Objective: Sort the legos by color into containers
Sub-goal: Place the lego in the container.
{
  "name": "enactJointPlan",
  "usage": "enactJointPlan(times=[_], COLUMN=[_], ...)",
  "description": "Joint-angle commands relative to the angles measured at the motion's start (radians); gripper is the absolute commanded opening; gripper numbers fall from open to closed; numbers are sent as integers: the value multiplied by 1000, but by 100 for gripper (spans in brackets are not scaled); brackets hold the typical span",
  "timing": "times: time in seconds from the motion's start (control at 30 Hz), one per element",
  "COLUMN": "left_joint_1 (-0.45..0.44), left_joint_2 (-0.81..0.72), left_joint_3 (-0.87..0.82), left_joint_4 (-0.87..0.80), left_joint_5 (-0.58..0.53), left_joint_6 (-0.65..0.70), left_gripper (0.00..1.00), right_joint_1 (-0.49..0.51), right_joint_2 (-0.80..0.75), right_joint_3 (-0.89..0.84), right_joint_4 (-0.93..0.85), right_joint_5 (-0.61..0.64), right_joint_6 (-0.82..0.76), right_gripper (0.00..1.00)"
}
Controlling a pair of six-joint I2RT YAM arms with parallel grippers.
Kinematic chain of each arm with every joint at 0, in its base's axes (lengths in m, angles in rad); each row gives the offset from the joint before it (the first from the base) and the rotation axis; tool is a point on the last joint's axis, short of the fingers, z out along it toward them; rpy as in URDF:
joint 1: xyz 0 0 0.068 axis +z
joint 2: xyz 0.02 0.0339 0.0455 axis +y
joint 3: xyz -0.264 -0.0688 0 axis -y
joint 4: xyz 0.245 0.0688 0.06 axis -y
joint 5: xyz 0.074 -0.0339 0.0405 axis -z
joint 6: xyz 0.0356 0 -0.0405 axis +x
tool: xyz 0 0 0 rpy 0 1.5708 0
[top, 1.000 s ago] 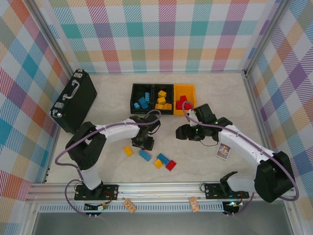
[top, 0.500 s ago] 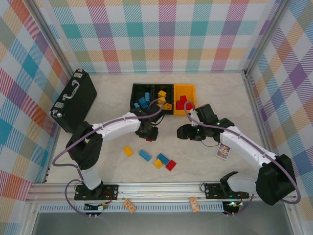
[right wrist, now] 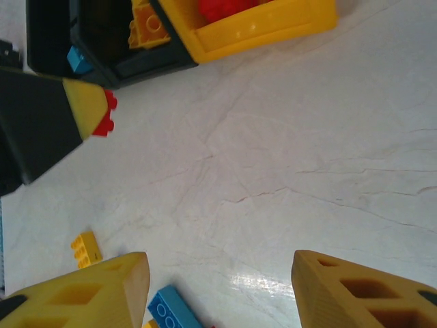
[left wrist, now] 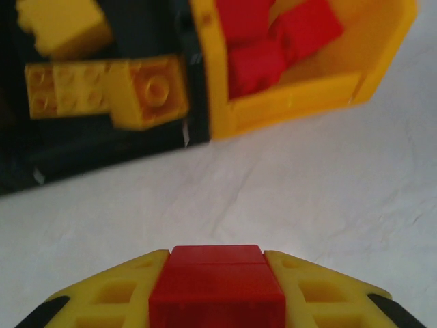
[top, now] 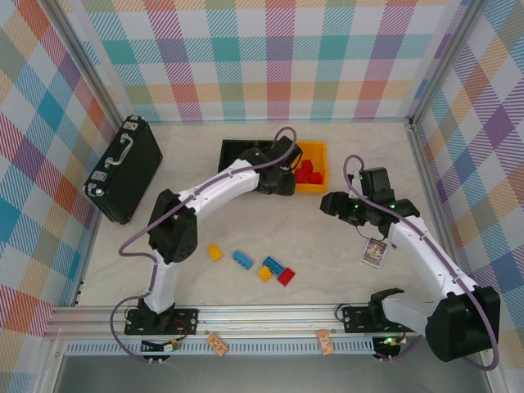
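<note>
So the left gripper [left wrist: 217,256] has its jaws clamped on a red brick [left wrist: 217,297]. It's a glossy, squared-off plastic block sitting flush between the two yellow fingers [left wrist: 109,301] with their cut-out pockets, at the bottom of the left wrist frame. That brick hangs over the tabletop [left wrist: 307,205], just short of the bins and not over one. In the upper right of the same frame there's the yellow-orange bin [left wrist: 293,102], thin-walled and open-topped, with a heap of red bricks [left wrist: 273,41] in it. Joined to it on the frame's left is a black bin [left wrist: 102,150] holding yellow bricks [left wrist: 102,89], and you can see the round studs on them. The third bin [top: 233,151], also black, closes off the row at upper centre of the top view. The right gripper [right wrist: 218,263] has its jaws spread wide apart over the pale, marble-veined tabletop. In the lower left of its wrist frame there's a small yellow brick [right wrist: 87,247] and a blue brick [right wrist: 171,311] lying loose. From above, those sit in a little scatter at lower centre along with a loose red brick [top: 286,277]. A small printed card [top: 374,251] lies lower right, and a hard black briefcase [top: 123,168] with a handle sits at the left.
</note>
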Motion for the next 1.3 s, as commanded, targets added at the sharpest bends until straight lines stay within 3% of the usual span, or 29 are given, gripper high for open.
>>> enactJointPlan(times=[0.0,0.23,0.37,0.63,1.1,1.27], left_joint_1=[-7,8,21,34,43,50], left_joint_2=[91,322,401,452,526,526], left_joint_3=[155,493,595,601,654,654], left_joint_4=[-64,-86,-37,137,241,253], left_joint_5=[-38,-60,-38,-6,17,6], left_joint_6=[23,47,41,43,35,40], left_gripper=[21,22,22,25,29,45], right_joint_1=[-20,-35,-48,-57,-65,-65], right_joint_2=[-5,14,14,21,32,25], right_joint_3=[12,35,28,16,18,19], right_joint_4=[21,31,26,27,26,18], right_joint_5=[13,17,16,11,2,-1], right_joint_6=[40,46,45,45,47,46], right_gripper=[58,58,58,58,58,58])
